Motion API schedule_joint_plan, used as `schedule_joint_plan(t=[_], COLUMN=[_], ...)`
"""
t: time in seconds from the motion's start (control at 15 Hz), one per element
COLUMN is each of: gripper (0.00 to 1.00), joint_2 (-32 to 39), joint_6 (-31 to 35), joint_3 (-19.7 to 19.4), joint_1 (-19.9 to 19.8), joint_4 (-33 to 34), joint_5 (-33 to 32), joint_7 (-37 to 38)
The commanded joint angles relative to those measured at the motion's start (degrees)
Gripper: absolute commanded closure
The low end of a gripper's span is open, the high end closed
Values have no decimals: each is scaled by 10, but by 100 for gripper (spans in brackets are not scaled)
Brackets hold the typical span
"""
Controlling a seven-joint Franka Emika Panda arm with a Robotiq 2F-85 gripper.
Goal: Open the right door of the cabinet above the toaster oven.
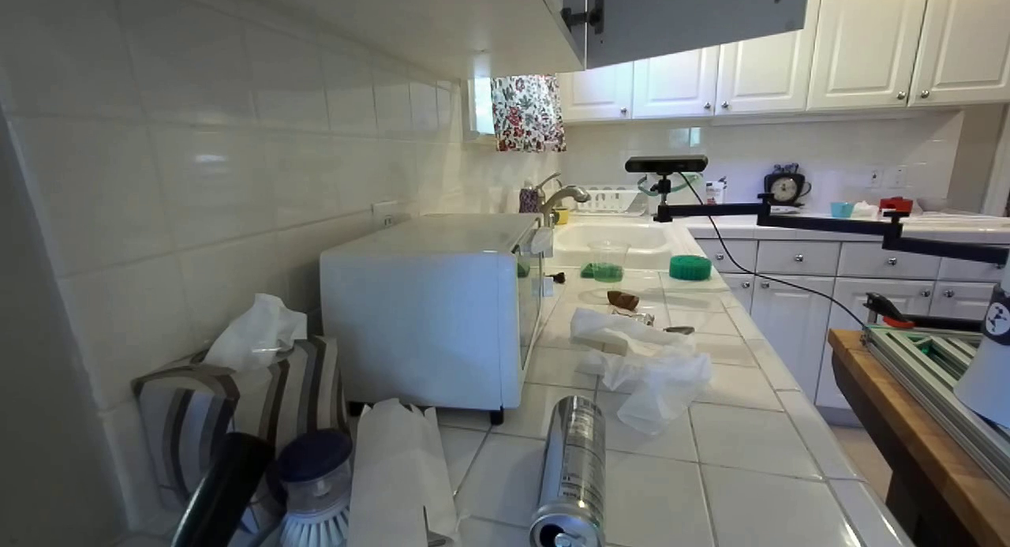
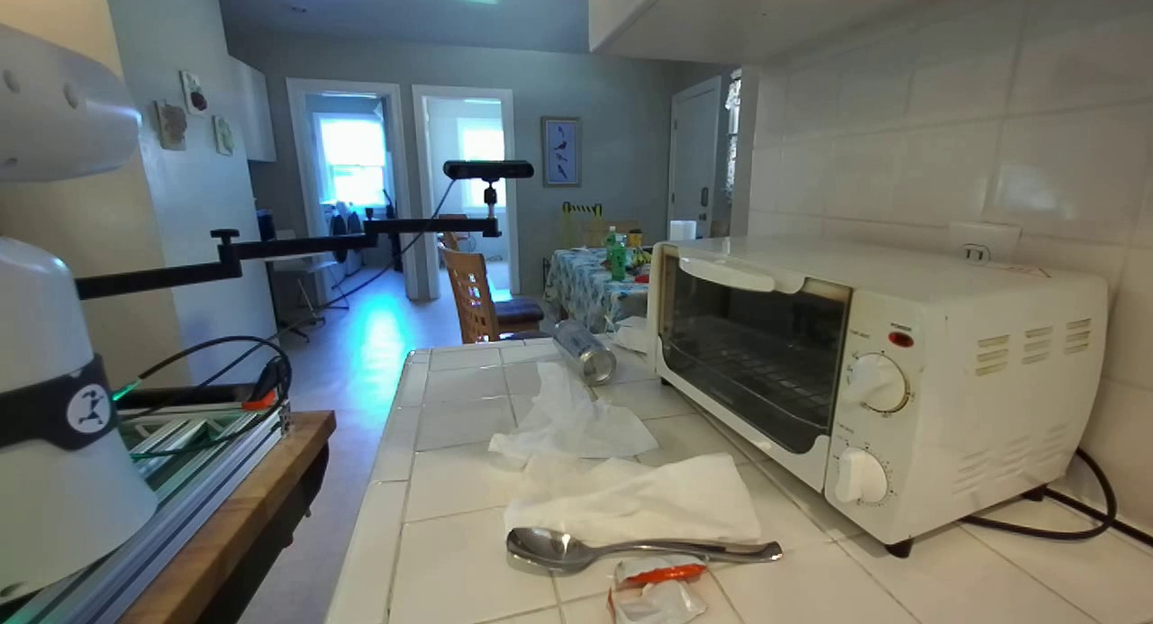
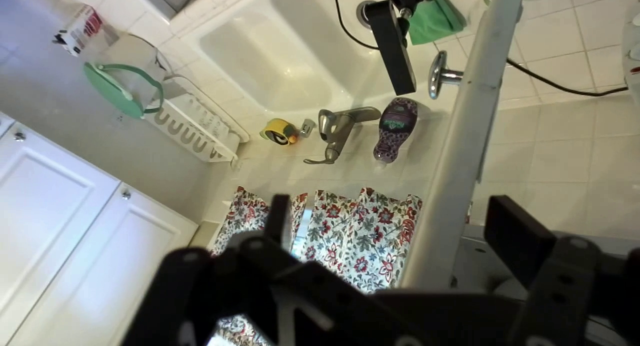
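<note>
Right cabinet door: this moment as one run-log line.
right door: swung open | gripper: jaws apart, door edge between them in wrist view | contact: unclear

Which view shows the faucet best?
Wrist view: the faucet appears larger, with spout and lever unobstructed. Otherwise only an exterior view catches it, small, beyond the toaster oven.

hand (image 3: 392, 218): spread wide | 2 dark fingers (image 3: 517, 238): well apart | arm base (image 2: 54, 507): upright, cropped in both exterior views
</note>
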Motion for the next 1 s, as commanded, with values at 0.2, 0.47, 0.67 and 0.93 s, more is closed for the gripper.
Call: schedule_joint_plan(t=[0.2, 0.47, 0.67, 0.93], gripper=[0, 0, 0, 0], joint_2=[12, 17, 19, 24], joint_6=[13, 8, -8, -11], joint_3=[-29, -34, -20, -17], joint_1=[-2, -1, -6, 13], joint_4=[0, 4, 12, 13], joint_5=[-37, -49, -50, -30], joint_7=[16, 21, 27, 37])
